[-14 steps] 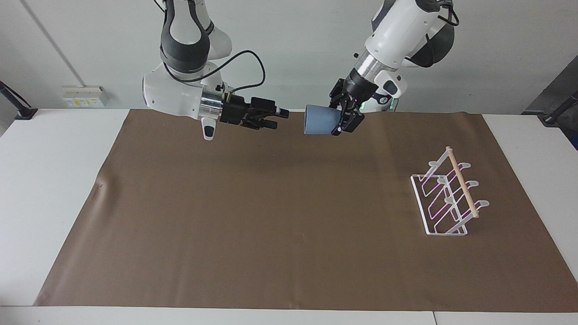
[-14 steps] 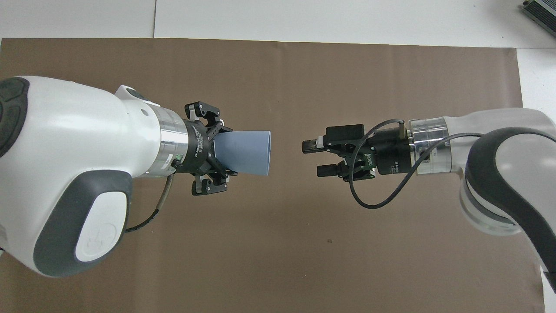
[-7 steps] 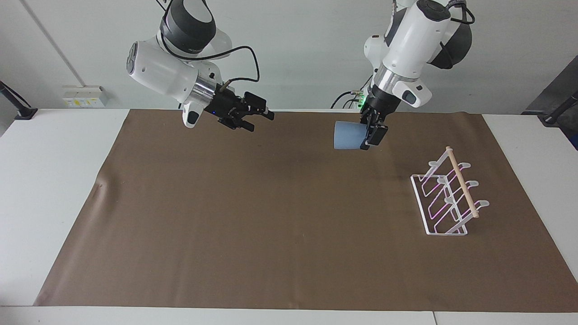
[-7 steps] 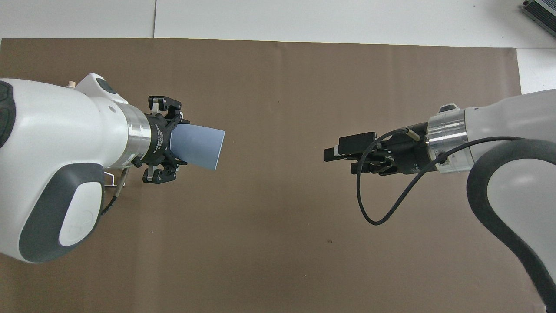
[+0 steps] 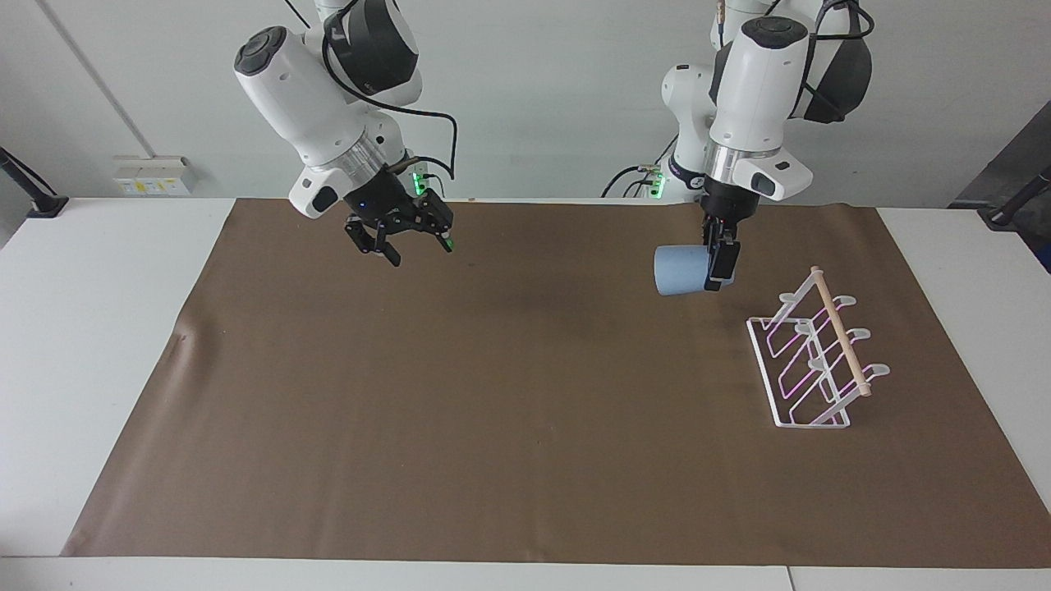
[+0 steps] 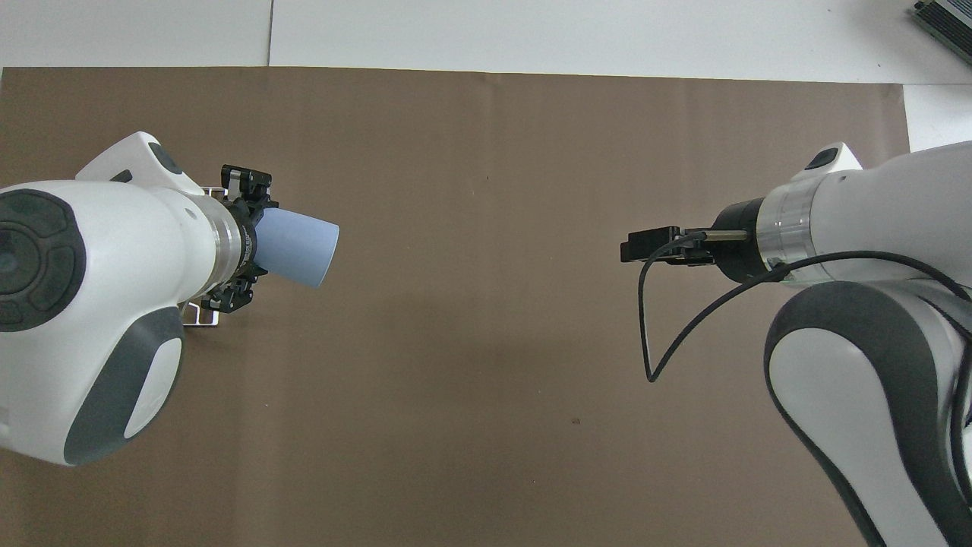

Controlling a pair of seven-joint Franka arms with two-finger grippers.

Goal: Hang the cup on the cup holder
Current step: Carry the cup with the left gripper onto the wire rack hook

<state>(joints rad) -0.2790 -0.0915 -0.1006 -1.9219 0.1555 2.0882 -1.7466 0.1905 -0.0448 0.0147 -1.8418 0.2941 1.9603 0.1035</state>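
Left gripper [image 5: 716,267] clamped on tilted blue cup [image 5: 678,270] above brown mat [image 5: 493,394], near white rack [image 5: 813,353]; right gripper [image 5: 402,240] spread, empty.

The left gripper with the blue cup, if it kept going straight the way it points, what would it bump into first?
The left gripper points almost straight down, holding the cup sideways. Going straight on, it would probably meet the brown mat first, close beside the cup holder but likely missing it; depth is hard to judge.
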